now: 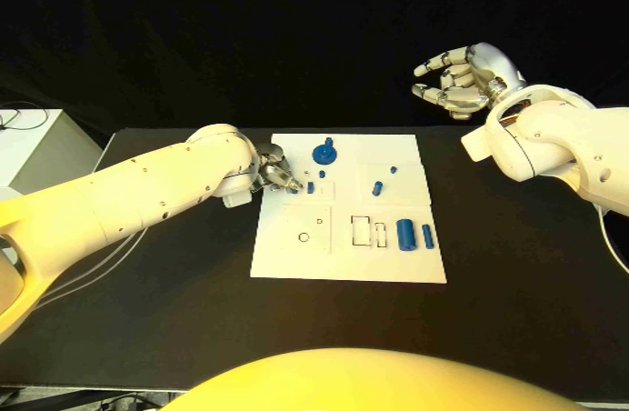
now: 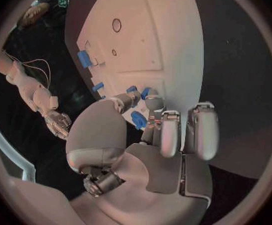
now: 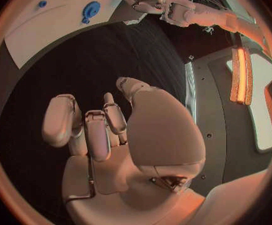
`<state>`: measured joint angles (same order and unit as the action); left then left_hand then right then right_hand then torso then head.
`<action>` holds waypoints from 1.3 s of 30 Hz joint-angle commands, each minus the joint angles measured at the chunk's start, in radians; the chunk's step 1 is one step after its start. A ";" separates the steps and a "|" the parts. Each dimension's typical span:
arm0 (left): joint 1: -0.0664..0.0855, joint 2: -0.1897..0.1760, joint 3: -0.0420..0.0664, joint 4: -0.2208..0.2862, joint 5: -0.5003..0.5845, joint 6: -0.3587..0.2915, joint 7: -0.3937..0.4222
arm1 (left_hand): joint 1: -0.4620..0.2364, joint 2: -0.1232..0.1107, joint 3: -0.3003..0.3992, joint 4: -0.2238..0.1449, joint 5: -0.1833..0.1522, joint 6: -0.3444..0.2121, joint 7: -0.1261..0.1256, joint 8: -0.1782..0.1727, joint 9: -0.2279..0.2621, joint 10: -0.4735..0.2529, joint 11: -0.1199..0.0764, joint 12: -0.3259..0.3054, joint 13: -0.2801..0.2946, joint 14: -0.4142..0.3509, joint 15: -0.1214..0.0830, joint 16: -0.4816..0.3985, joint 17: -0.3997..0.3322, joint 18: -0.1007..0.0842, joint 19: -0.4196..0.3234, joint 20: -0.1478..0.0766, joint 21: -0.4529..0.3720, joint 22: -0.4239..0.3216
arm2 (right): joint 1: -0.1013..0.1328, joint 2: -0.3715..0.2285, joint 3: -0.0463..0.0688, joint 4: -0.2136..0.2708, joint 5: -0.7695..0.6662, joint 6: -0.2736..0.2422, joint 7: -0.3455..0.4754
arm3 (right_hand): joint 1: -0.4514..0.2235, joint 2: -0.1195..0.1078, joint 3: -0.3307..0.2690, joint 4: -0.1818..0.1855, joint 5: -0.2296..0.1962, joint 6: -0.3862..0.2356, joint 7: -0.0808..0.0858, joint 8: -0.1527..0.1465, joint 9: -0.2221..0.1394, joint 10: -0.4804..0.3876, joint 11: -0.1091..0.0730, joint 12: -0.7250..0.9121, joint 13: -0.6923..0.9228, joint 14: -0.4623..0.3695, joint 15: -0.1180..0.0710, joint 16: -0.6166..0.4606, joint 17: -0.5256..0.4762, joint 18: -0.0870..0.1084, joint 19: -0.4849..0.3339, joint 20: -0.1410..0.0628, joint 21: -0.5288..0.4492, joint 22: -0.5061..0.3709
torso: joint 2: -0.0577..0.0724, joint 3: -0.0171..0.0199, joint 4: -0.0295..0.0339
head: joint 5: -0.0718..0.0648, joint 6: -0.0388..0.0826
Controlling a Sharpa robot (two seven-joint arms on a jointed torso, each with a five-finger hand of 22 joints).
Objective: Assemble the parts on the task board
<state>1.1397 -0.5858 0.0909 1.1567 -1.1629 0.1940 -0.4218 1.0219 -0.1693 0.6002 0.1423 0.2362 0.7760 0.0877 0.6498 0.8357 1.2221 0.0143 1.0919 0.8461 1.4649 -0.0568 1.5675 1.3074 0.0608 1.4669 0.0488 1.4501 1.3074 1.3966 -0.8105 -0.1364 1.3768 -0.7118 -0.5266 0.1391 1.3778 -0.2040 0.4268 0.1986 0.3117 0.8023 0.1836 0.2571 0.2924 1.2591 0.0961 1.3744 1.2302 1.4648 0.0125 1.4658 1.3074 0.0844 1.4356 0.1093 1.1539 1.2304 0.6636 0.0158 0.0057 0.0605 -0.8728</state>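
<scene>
The white task board [image 1: 394, 261] lies mid-table. My left hand [image 1: 275, 175] hovers over the board's upper left part and holds nothing between thumb and fingers. A blue peg [image 1: 311, 187] stands right beside those fingertips. On the board are a blue gear-like piece [image 1: 325, 152], another peg [image 1: 376, 189] and two blue cylinders [image 1: 408, 235] by the white slots [image 1: 368, 233]. My right hand [image 1: 459, 79] is raised beyond the table's far edge, fingers loosely bent and holding nothing. The right wrist view shows the gear-like piece [image 3: 91, 9] and the board [image 3: 42, 35].
A round hole [image 1: 304, 237] sits in the board's lower left field. A white box [image 1: 33, 143] stands off the table's left edge. Black tabletop [image 1: 524, 275] surrounds the board on all sides.
</scene>
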 commanded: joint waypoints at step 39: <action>-0.029 -0.112 0.059 0.148 0.004 -0.044 0.074 | 0.180 -0.051 -0.197 0.059 0.002 -0.041 0.015 0.009 -0.005 -0.119 0.011 -0.054 -0.106 0.084 0.019 -0.038 0.214 0.007 -0.045 0.012 -0.071 -0.025 | -0.002 -0.003 0.000 -0.003 -0.008 0.009 0.011 | -0.008 -0.001 0.007 -0.001 0.003 -0.008 0.002 0.003 -0.002 -0.006 0.000 -0.005 -0.001 0.061 -0.001 -0.003 0.085 0.010 -0.006 -0.001 -0.004 0.000 | 0.000 0.0006 -0.0003 | -0.005 0.005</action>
<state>1.1122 -0.6954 0.1486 1.2958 -1.1614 0.1686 -0.3977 1.1973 -0.2212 0.4039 0.2038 0.2362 0.7411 0.1039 0.6559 0.8305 1.1054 0.0249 1.0394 0.7414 1.4662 -0.0438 1.5302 1.3074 0.0609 1.4234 0.0606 1.3793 1.2821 1.3956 -0.8127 -0.1364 1.3732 -0.7119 -0.5266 0.1400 1.3778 -0.2040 0.4267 0.1987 0.3117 0.8023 0.1835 0.2570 0.2924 1.2591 0.0961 1.3745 1.2304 1.4649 0.0125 1.4658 1.3074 0.0844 1.4356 0.1093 1.1540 1.2305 0.6633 0.0163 0.0058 0.0551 -0.8700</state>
